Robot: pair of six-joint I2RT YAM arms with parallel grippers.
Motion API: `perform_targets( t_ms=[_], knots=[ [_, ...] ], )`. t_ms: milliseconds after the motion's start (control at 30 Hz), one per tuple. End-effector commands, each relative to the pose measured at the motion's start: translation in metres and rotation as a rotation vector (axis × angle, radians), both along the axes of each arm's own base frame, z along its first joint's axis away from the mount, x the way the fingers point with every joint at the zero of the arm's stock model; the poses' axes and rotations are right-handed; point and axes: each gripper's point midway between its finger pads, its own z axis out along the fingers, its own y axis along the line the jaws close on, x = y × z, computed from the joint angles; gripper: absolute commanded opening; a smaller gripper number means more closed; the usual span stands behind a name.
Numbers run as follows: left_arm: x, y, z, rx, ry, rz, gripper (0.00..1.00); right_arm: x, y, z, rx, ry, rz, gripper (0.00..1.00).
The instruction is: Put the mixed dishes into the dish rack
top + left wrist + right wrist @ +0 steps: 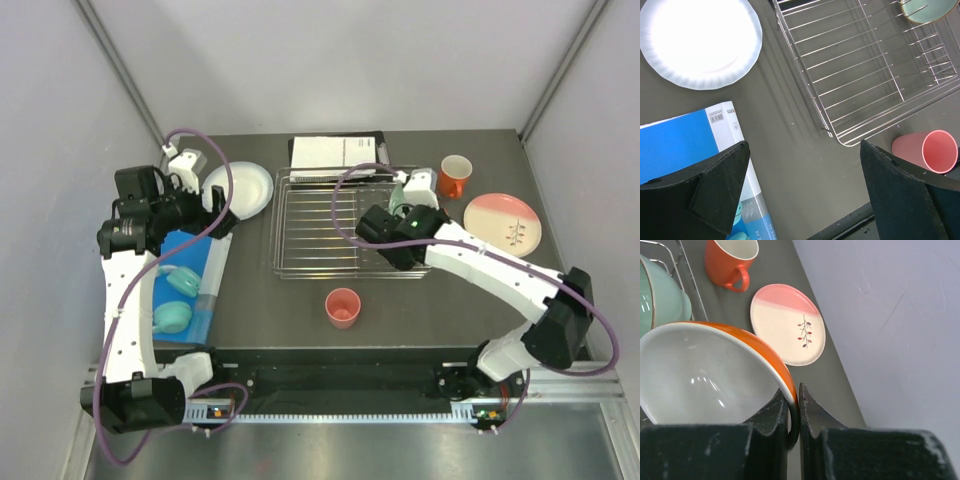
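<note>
Nearest the arm bases, the cup [343,307] is standing upright on the table [280,320], just in front of the rack [330,272] and not yet loaded. To the left, the blue sheet [675,145] is lying partly under the left gripper [802,150], whose jaws are standing spread wide with nothing between them. That gripper is hovering above the table between sheet and rack, with the white plate [700,40] ahead of it, probably so it is placed to take that plate.

Further in, the right gripper [794,390] is pinching the rim of the orange bowl [755,347], one finger inside and one outside, since the thin rim is what such narrow jaws can grasp. It is holding the bowl tilted over the rack's right end, just beside the mint bowl [660,300], which is already sitting in the rack. I judge the aim is to set the two bowls side by side. Whether the orange bowl is touching the wires I cannot tell.

Beyond, right of the rack, the mug [727,262] and the pink plate [790,325] are waiting on the table, near each other but apart.
</note>
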Motion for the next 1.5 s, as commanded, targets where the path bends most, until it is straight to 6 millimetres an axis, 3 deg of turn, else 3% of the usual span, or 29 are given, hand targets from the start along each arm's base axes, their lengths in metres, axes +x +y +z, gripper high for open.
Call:
perform_targets(
  t_ms=[0, 167, 467, 833, 933, 1033, 1133, 1200, 1233, 1400, 1467],
  knots=[
    [-0.003, -0.002, 0.009, -0.004, -0.044, -0.012, 0.95, 0.001, -0.007, 0.010, -0.152, -0.022, -0.002, 0.00],
    [-0.002, -0.001, 0.009, 0.004, -0.047, -0.008, 0.95, 0.006, 0.000, -0.010, -0.199, 0.023, -0.003, 0.00],
    [-0.003, 0.000, 0.008, 0.007, -0.049, -0.007, 0.95, 0.016, 0.011, -0.071, -0.272, 0.125, -0.036, 0.00],
    [-0.003, 0.000, 0.005, 0.010, -0.043, -0.008, 0.95, 0.021, 0.015, -0.100, -0.274, 0.172, -0.059, 0.00],
    [-0.002, 0.001, 0.006, 0.011, -0.044, -0.006, 0.95, 0.022, 0.021, -0.113, -0.239, 0.212, -0.043, 0.15],
    [-0.002, 0.001, 0.006, 0.013, -0.045, -0.002, 0.95, 0.022, 0.028, -0.121, -0.183, 0.231, -0.016, 0.18],
    [-0.002, 0.002, 0.006, 0.016, -0.046, 0.000, 0.95, 0.022, 0.032, -0.122, -0.137, 0.245, 0.007, 0.34],
    [-0.001, 0.002, 0.007, 0.013, -0.048, 0.001, 0.95, 0.021, 0.034, -0.118, -0.111, 0.243, 0.021, 0.41],
    [-0.001, 0.001, 0.006, 0.008, -0.045, 0.002, 0.95, 0.019, 0.035, -0.117, -0.090, 0.246, 0.027, 0.52],
    [0.001, 0.001, 0.006, 0.005, -0.048, 0.005, 0.95, 0.014, 0.037, -0.100, -0.009, 0.238, 0.057, 0.82],
    [0.002, 0.003, 0.003, 0.006, -0.042, 0.013, 0.95, 0.011, 0.039, -0.083, 0.054, 0.221, 0.080, 0.85]
  ],
)
